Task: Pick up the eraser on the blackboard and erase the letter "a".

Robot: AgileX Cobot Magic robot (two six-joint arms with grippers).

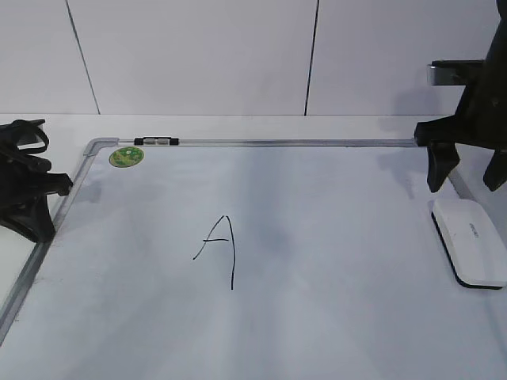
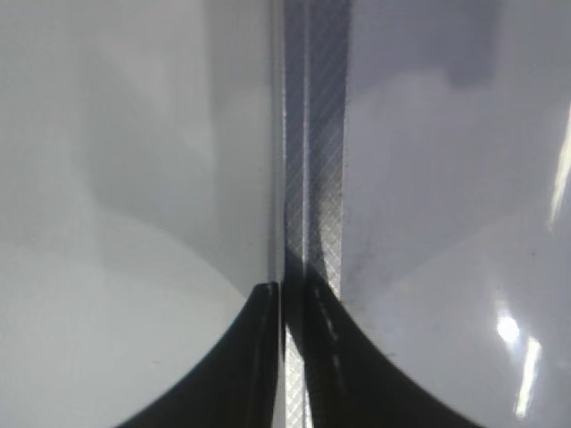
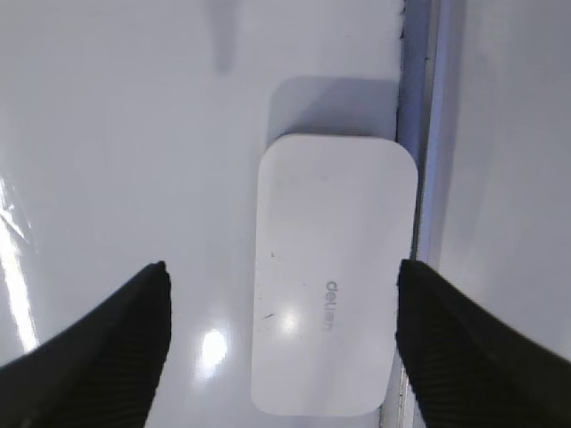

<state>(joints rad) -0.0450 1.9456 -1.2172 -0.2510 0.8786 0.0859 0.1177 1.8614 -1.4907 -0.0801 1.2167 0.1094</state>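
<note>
The blackboard is a white board with a grey frame, lying flat. Only an angular capital "A" shows on it; the small cursive letter "a" shows in no view. The eraser, white with grey lettering, lies at the board's right edge against the frame. It also shows in the right wrist view. My right gripper is open and hangs above the eraser's far end, its fingers to either side of the eraser. My left gripper is shut and empty over the board's left frame strip.
A round green sticker sits in the board's far left corner. A small black-and-white clip is on the far frame beside it. A white panelled wall stands behind the table. The right frame strip runs beside the eraser.
</note>
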